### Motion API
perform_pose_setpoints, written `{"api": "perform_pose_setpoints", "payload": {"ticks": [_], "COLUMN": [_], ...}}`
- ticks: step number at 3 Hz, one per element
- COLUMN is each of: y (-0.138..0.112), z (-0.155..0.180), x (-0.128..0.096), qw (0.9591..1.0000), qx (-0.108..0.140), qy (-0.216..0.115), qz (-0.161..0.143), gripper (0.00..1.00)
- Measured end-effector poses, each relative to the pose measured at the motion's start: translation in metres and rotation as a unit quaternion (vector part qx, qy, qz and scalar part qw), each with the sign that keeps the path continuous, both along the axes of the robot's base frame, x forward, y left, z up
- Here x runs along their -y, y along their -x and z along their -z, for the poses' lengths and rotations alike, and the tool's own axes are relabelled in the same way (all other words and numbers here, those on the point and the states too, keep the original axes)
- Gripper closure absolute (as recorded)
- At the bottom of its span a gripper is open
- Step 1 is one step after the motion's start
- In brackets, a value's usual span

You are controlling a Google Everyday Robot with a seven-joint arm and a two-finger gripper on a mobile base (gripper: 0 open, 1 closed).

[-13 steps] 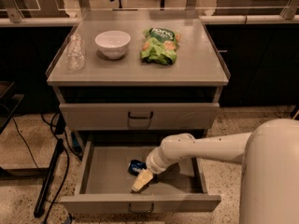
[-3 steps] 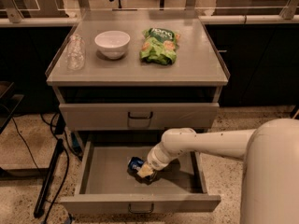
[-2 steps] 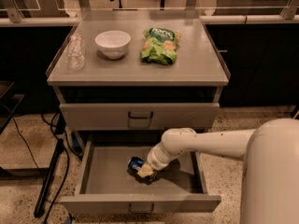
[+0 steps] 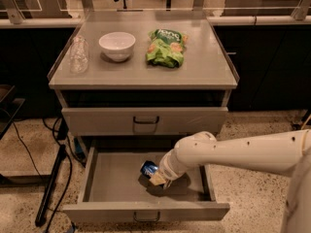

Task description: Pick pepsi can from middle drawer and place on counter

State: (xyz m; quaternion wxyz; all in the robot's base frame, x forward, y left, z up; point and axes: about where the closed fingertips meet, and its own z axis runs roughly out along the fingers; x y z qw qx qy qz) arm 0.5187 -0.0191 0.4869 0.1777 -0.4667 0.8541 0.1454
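On the counter [image 4: 204, 67] the bottle [image 4: 78, 55] stands at the left edge, the bowl [image 4: 117, 45] just right of it, and the bag [image 4: 166, 47] right of the bowl. Below the counter sits the upper drawer [image 4: 97, 120], and under that the middle drawer [image 4: 112, 178] juts forward. The can [image 4: 148, 168] is held up off the floor of the middle drawer, near its centre. The gripper [image 4: 158, 179] is closed on the can, holding it. The arm [image 4: 243, 152] reaches in from the right.

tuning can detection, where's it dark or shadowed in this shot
Camera view: the counter is evenly lit, the open drawer dimmer; the gripper, holding the can up in the drawer, throws a dark shadow on its floor; the gap under the counter is near black.
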Motion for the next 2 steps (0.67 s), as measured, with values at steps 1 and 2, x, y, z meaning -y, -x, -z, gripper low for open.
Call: {"api": "perform_pose_setpoints", "payload": {"ticks": [1,2], "y": [0.0155,0.0187], "z": [-0.0219,-0.0255], "x": [0.0152,0.0171], "qw": [0.9995,0.9993], "qx": [0.019,0.02], "qy": [0.018,0.021], "qz": [0.018,0.021], "gripper": [1.0,1.0]}}
